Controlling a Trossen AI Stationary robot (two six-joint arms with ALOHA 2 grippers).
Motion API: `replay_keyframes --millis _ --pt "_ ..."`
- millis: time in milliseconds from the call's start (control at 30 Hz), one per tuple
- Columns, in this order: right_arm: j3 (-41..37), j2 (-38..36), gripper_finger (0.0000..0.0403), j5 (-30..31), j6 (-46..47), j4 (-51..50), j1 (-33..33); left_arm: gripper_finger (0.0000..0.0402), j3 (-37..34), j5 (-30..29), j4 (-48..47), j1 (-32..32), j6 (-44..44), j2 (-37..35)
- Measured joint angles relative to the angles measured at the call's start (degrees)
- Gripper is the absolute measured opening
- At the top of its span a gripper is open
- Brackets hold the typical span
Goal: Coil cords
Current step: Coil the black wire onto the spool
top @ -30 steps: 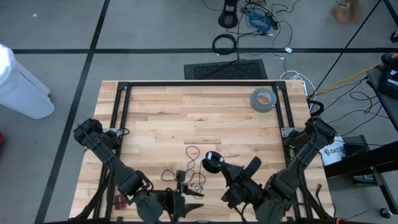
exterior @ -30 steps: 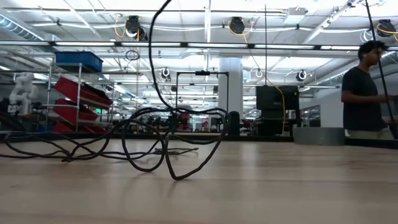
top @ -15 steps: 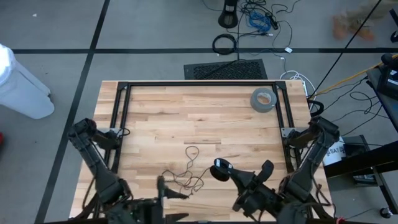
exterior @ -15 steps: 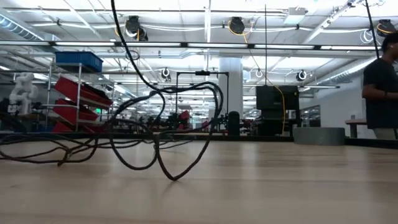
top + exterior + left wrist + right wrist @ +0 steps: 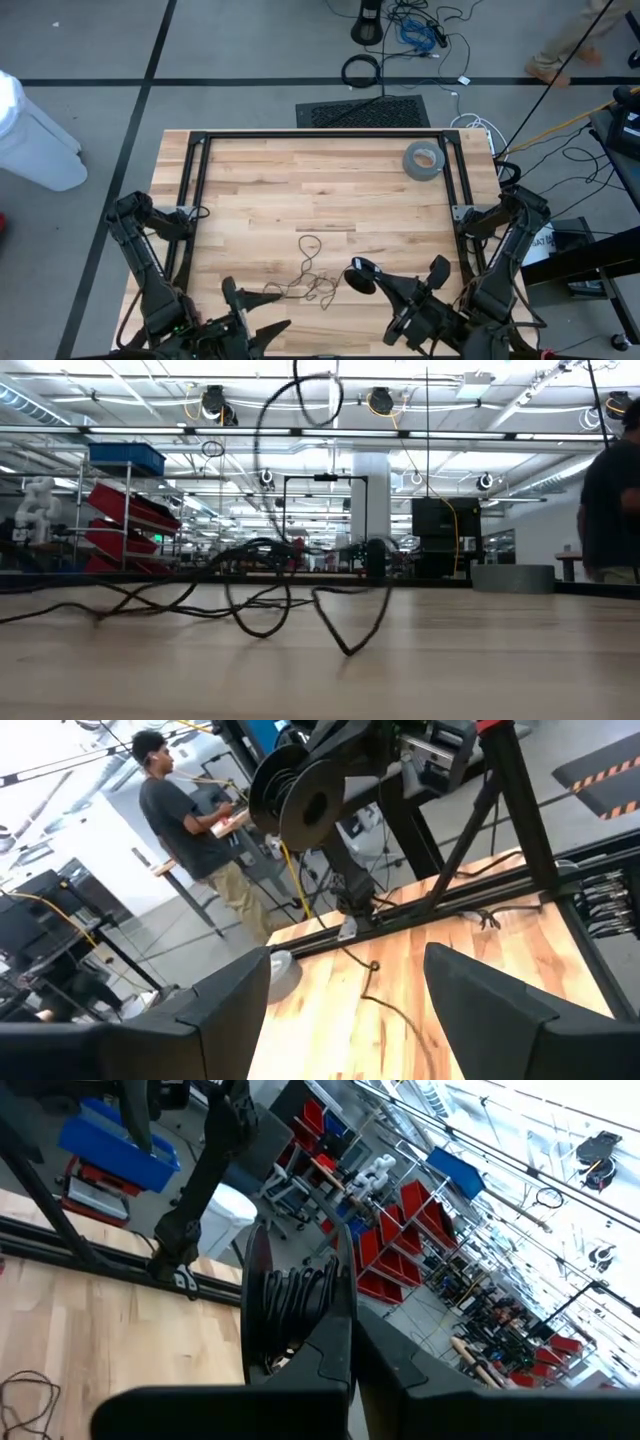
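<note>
The cord is one thin black wire. Part of it lies in loose loops [image 5: 308, 268] on the wooden table near the near edge, also seen in the low view [image 5: 255, 610] and the left wrist view [image 5: 385, 1005]. Another part is wound on a black spool [image 5: 358, 275] in my right gripper [image 5: 372, 282], which is shut on it, above the table right of the loops. My left gripper [image 5: 250, 312] stands open at the near edge, left of the loops, with nothing between its fingers [image 5: 230, 1010]. My right gripper pinches the spool by its rim between its two shut fingers. The gripper lies about level. The spool is lifted clear of the table, and a strand [image 5: 262, 470] runs down from it to the loose loops on the wood.
A grey tape roll [image 5: 422, 160] lies at the far right corner. A black metal frame [image 5: 195, 180] runs along the table's left, far and right sides. A person [image 5: 175, 805] stands beyond the table; cables lie on the floor behind it [image 5: 362, 70].
My left gripper has opened, let go of the wire, turned and drawn back toward the table's left near corner. My right gripper has gone toward the right and near edge and a little up with the spool. The loose loops have slumped and shifted on the table.
</note>
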Motion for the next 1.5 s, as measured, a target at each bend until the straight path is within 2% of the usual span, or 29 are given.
replay_keyframes --millis 167,233,400,533,600,800,1133,1367,1500 --pt "0.0 0.0 0.0 -0.4 0.0 -0.3 0.0 0.0272 0.0 0.0 0.3 3.5 4.1 0.0" --pt "0.0 0.0 0.0 -2.5 0.0 -0.7 0.0 0.0272 0.0 1.4 0.2 5.1 5.6 0.0" --pt "0.0 0.0 0.0 -7.9 0.0 -2.6 -0.3 0.027 0.0 12.8 0.9 7.0 7.1 0.0" --pt "0.0 0.0 0.0 -9.0 1.6 -5.7 -0.5 0.0253 0.0 16.8 5.1 6.9 10.5 0.2" --pt "0.0 0.0 0.0 -12.4 2.4 -6.5 -0.9 0.024 0.0 17.7 7.0 6.6 12.4 0.3" --pt "0.0 0.1 0.0 -20.0 3.8 -6.9 -2.5 0.0204 0.0 27.5 8.0 6.6 13.8 0.3" --pt "0.0 0.1 0.0 -27.3 6.2 -8.0 -5.0 0.0196 0.0 26.0 10.9 7.3 17.4 1.3" --pt "0.0 0.2 0.0 -29.0 7.8 -9.2 -5.8 0.0196 0.0 22.6 12.4 7.8 19.1 2.2" --pt "0.0 0.2 0.0 -29.0 8.1 -9.5 -6.1 0.0196 0.0 22.5 12.3 8.1 19.0 2.2"
